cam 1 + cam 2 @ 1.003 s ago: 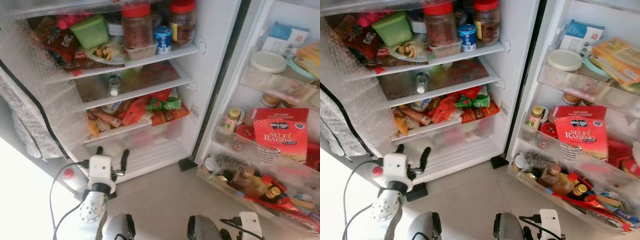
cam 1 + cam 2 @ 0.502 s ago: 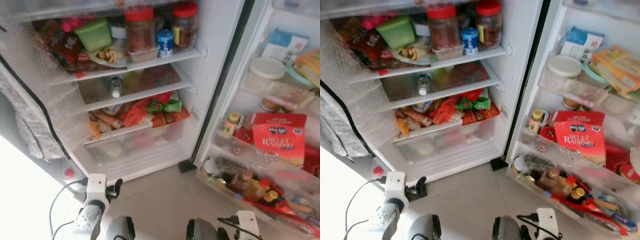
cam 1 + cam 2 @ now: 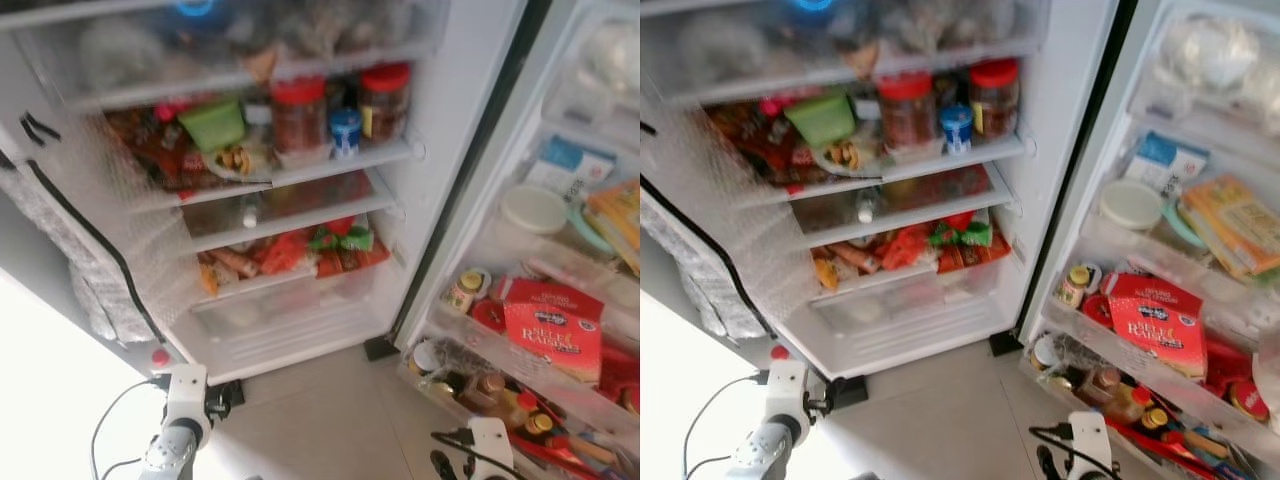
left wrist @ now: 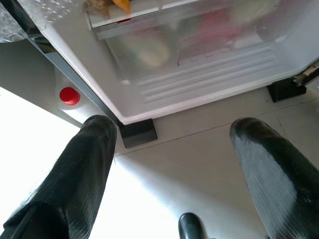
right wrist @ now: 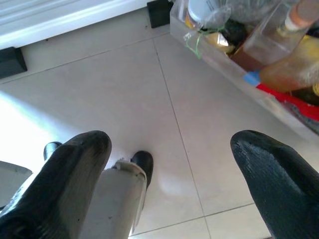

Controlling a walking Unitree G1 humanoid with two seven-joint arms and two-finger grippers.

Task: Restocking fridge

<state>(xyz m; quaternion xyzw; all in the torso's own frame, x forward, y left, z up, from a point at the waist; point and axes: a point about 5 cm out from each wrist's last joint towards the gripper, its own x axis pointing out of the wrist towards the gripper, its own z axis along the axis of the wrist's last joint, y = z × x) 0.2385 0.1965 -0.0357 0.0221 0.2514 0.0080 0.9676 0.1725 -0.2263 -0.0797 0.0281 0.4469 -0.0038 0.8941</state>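
A pale tiled floor lies before the open fridge, which takes up most of the frame. Two red-lidded jars stand on its upper shelf. The left gripper and right gripper hang low, fingers spread, holding nothing.

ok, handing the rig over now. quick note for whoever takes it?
Left gripper: jaws open, empty, low over the floor by the fridge's bottom drawer.
Right gripper: jaws open, empty, over the floor tiles beside the lowest door bin.
Fridge door is open, most shelves and door bins are full.
Done: nothing I can confirm as restocked.
Left: find an item to restock, pick it and place it.
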